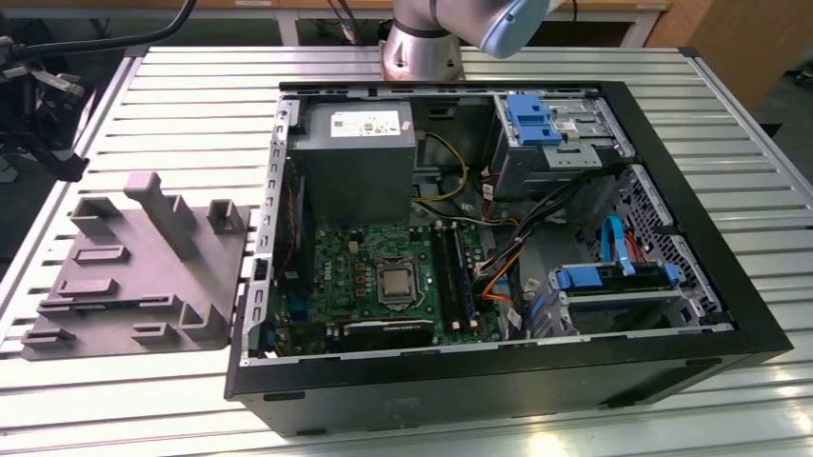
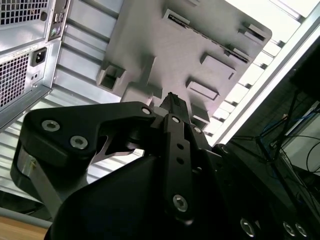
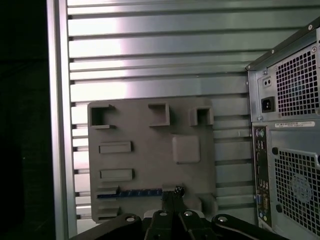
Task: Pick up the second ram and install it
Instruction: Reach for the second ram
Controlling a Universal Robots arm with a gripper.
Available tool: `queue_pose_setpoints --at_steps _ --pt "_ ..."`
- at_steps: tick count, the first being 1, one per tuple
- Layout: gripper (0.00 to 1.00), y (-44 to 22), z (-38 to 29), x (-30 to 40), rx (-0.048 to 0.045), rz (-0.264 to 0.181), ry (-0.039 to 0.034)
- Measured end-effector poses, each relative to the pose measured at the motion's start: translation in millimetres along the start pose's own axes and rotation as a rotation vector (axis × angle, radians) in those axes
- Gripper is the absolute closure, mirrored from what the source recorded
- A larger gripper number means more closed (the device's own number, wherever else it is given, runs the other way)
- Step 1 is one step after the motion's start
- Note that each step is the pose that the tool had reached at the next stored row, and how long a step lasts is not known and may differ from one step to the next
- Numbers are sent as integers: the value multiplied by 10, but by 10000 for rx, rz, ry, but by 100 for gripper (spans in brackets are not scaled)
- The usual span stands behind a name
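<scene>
The second ram (image 3: pixel 130 192) is seen in the first wrist view as a slim, long strip of dark bluish board, stood on edge in a narrow slot of the grey holder block (image 3: pixel 150 150); only its upper edge is shown, and its chips cannot be made out. The gripper (image 3: pixel 172 192) is held high above the block, and its jaws are seen pressed together with nothing held between them. In the exterior view the holder block (image 1: pixel 140 276) is laid on the slatted metal worktop (image 1: pixel 204 86), just beside the open computer case (image 1: pixel 508 381), at the exterior view's left of it.
</scene>
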State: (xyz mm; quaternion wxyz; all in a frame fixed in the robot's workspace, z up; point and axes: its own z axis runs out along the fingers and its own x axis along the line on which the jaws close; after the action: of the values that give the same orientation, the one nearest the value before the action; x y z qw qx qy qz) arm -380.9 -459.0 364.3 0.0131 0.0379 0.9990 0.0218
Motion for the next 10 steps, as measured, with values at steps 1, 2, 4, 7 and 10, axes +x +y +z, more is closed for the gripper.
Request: queue_pose_setpoints --at_steps 1,2,4,7,10 --pt "89 -5 3 3 0 0 0" --pt "89 -12 7 5 0 -1 0" --pt "89 -24 14 12 1 0 0" --pt "89 -44 25 22 0 0 0" --pt "89 -56 33 32 0 0 0"
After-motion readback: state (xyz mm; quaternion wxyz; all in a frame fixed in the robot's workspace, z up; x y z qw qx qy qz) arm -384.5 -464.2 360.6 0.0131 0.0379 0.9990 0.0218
